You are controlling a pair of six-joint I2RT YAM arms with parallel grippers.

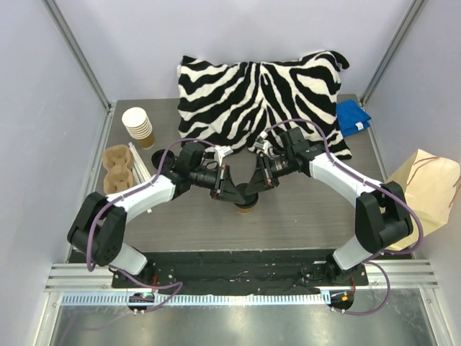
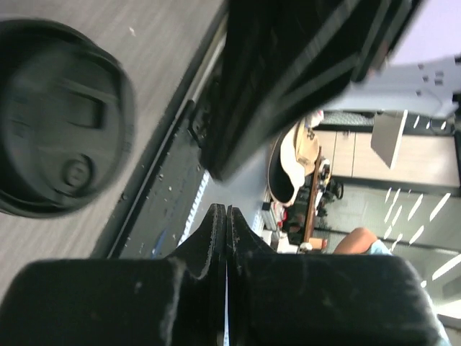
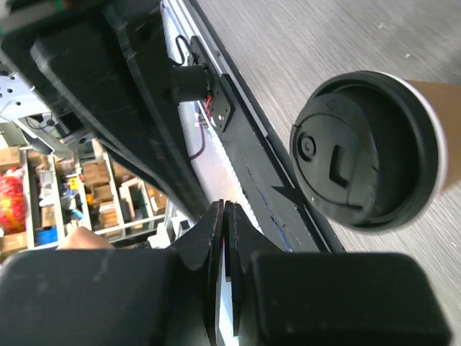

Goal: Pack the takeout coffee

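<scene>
At counter (image 1: pixel 302 216) centre the takeout coffee (image 1: pixel 246 207) stands upright, four o'clock of the left tool (image 2: pixel 226 210), seven o'clock of the right tool (image 3: pixel 224 207), both pinched closed, empty. Probably light, crushable: grip gently below the lid (image 3: pixel 360 148).

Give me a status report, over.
Left gripper shut, empty. Right gripper shut, empty. Takeout coffee upright on table between them, lidded, ungripped. Paper bag far right, beyond right arm.

Bright even light, soft shadows, takeout coffee (image 2: pixel 61 119) motion-blurred in left wrist view
</scene>
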